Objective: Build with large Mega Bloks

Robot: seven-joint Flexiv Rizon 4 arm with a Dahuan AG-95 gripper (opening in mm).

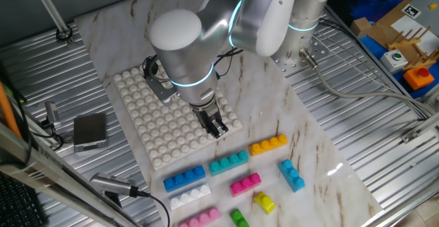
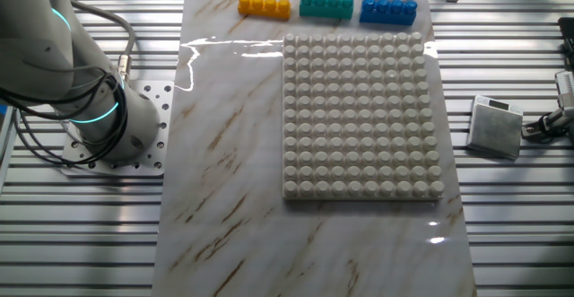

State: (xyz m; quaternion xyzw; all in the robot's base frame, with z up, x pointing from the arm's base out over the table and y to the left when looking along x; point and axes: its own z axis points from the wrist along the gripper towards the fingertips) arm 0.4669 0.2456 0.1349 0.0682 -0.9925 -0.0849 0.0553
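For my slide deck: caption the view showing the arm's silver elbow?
Two-finger gripper hovering at white studded baseplate's edge, near teal four-stud brick.

Arm bent low, wrist down, fingers [image 1: 218, 126] slightly parted, empty.

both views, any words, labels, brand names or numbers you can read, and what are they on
No text can be read in either view.
Cardboard box: a black-and-white square marker at its top edge, a pattern, not words.
Bricks, baseplate, gripper, arm: no print visible.
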